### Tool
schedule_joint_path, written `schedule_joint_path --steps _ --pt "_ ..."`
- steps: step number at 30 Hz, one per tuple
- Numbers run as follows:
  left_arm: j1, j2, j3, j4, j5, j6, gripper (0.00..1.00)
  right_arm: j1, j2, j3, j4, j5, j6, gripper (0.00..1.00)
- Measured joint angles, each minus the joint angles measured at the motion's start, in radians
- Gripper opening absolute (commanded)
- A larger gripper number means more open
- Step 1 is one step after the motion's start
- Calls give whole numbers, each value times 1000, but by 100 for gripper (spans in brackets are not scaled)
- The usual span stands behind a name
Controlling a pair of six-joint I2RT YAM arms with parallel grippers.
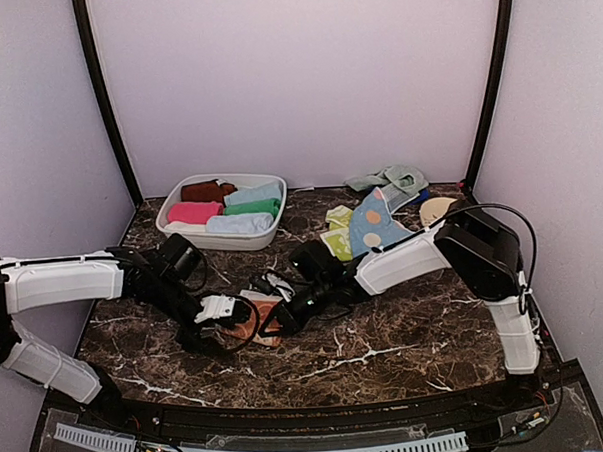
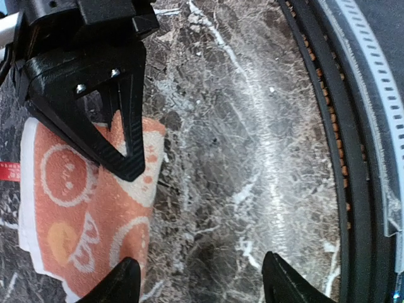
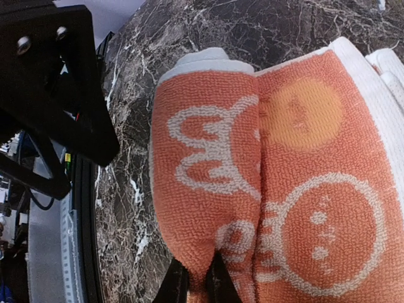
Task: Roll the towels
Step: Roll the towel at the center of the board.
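A peach-orange towel (image 1: 265,318) with white cartoon prints lies on the dark marble table between my two grippers. Up close, the towel (image 3: 252,170) is rolled along its left side, with a flat part to the right. My right gripper (image 3: 201,278) is shut, pinching the near end of that roll. My left gripper (image 2: 202,285) stands open over bare marble, its left fingertip (image 2: 120,281) at the edge of the towel (image 2: 82,208). In the top view the left gripper (image 1: 226,324) is just left of the towel and the right gripper's fingers are on its right part.
A white oval tub (image 1: 222,239) at the back left holds several rolled towels. A loose pile with a spotted light-blue towel (image 1: 373,223), a yellow-green one (image 1: 337,239) and a mint one (image 1: 389,177) lies at the back right, beside a beige disc (image 1: 437,210).
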Motion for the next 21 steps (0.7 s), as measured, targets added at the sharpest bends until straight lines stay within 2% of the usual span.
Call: schedule_joint_path --steps 4,10,13,15,21 --pt "-62 50 2 109 -111 3 64 -17 22 20 -6 -70 58 0" --pt "-70 161 13 206 -201 15 55 -25 38 36 -15 -116 119 0" --pt "-74 172 14 232 -226 20 54 -30 43 39 -14 -134 140 0" --pt "-75 172 15 238 -236 24 54 -34 47 40 -13 -150 154 0" --pt "-75 174 46 222 -268 49 64 -49 69 56 -28 -223 177 0"
